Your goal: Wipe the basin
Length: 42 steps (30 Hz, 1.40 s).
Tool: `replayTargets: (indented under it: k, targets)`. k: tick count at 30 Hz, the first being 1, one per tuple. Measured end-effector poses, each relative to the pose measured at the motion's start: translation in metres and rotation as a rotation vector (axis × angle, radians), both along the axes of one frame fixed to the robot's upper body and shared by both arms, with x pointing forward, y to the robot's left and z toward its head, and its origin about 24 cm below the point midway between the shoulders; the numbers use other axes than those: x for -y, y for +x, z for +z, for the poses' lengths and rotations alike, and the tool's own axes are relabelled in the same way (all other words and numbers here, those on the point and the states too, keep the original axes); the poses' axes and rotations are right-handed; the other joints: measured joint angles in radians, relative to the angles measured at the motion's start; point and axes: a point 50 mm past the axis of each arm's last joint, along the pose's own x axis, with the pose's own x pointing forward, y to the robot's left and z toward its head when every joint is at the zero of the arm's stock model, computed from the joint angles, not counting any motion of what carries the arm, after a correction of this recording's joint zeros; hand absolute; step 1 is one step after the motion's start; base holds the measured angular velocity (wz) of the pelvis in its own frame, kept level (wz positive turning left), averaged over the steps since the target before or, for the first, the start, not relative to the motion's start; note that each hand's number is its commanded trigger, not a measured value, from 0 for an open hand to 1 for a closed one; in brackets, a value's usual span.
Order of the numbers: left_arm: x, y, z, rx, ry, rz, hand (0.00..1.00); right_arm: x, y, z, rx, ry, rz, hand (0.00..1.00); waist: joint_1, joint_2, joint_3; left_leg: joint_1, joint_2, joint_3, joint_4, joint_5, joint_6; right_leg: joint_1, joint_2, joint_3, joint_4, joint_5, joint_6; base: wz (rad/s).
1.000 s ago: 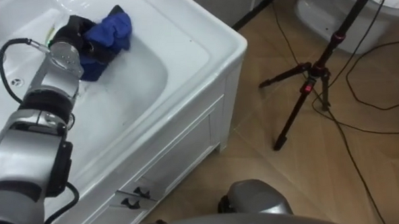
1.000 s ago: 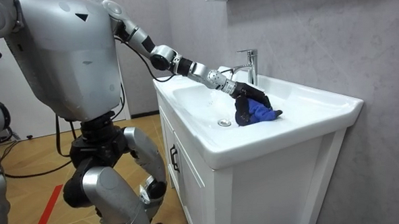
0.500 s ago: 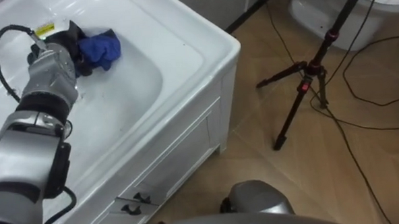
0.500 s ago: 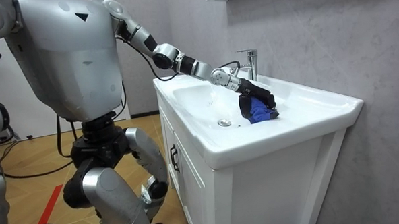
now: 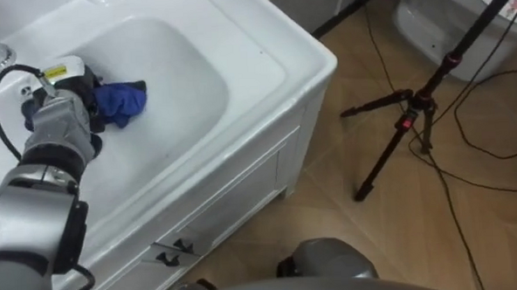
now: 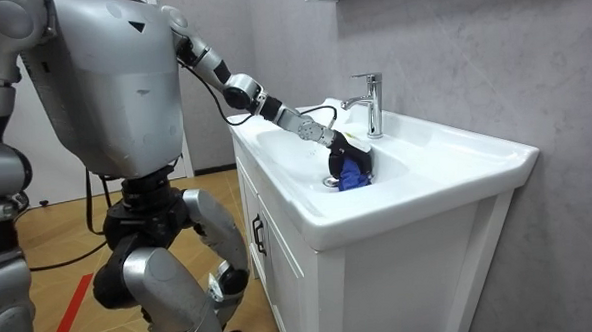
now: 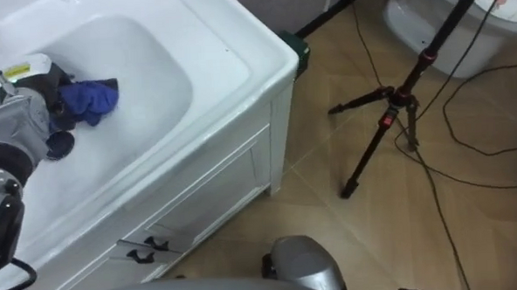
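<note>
Big white basin [image 5: 237, 54] is right in front of the robot, so its left arm just drops into the bowl. Left hand [image 5: 68, 92] is clenched on a bunched blue cloth [image 5: 121, 100], pressed onto the basin's bottom, I'd guess for scrubbing pressure.

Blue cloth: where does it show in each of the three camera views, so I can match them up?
Left eye view: the blue cloth is at upper left, in the bowl of the basin, held in the left hand.
Right eye view: the blue cloth is at upper left, nearer the picture's edge.
Room view: the blue cloth is just right of centre, below the tap.
Shared landmark: the white basin.
</note>
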Motion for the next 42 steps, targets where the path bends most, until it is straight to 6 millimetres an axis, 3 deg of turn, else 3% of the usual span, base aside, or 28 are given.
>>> replayTargets:
  k: [8, 12, 20, 30, 34, 40, 42]
  targets:
    - [-0.004, 0.0, 0.004, 0.027, 0.086, -0.038, 1.0, -0.004, 0.019, 0.0, 0.036, -0.003, 0.045, 0.0, 0.005, -0.026, -0.001, -0.01, -0.021, -0.011, -0.052, -0.003, 0.005, -0.004, -0.001, -0.014, -0.045, 0.039, 0.016, 0.07]
    - [-0.004, 0.0, 0.005, 0.015, 0.185, -0.092, 1.0, -0.005, 0.023, 0.0, 0.043, -0.003, 0.065, 0.0, 0.027, -0.026, -0.001, -0.005, -0.039, -0.028, -0.092, -0.004, 0.006, -0.013, -0.002, -0.014, -0.071, 0.068, 0.018, -0.1]
    - [-0.016, -0.008, 0.006, -0.021, 0.331, -0.141, 1.0, -0.008, 0.024, -0.001, 0.034, -0.016, 0.076, 0.0, 0.031, -0.026, 0.0014, 0.005, -0.065, -0.039, -0.16, -0.017, 0.023, -0.026, 0.003, -0.021, -0.085, 0.085, 0.022, 0.0]
    - [-0.035, -0.025, -0.001, -0.111, 0.45, -0.136, 1.0, -0.005, 0.029, 0.0, 0.051, -0.049, 0.072, 0.0, 0.028, 0.019, -0.0026, 0.005, -0.066, -0.039, -0.167, -0.017, 0.023, -0.024, -0.004, -0.035, -0.086, 0.099, 0.014, 0.01]
    - [-0.042, -0.032, -0.003, -0.138, 0.477, -0.122, 1.0, -0.002, 0.026, 0.0, 0.04, -0.058, 0.076, 0.0, 0.029, 0.031, 0.0005, 0.012, -0.082, -0.058, -0.174, -0.017, 0.023, -0.008, -0.017, -0.057, -0.082, 0.087, 0.018, 0.19]
    - [-0.057, -0.036, 0.006, -0.155, 0.517, -0.1, 1.0, 0.004, 0.026, 0.002, 0.042, -0.081, 0.094, 0.0, 0.044, 0.062, 0.0114, 0.006, -0.091, -0.073, -0.177, -0.018, 0.025, -0.01, -0.024, -0.068, -0.084, 0.081, 0.022, 0.07]
    - [-0.059, -0.036, 0.007, -0.158, 0.523, -0.094, 1.0, 0.007, 0.022, 0.002, 0.035, -0.089, 0.072, 0.0, 0.05, 0.077, 0.0112, 0.004, -0.107, -0.089, -0.191, -0.013, 0.026, -0.012, -0.034, -0.076, -0.081, 0.074, 0.026, 0.2]
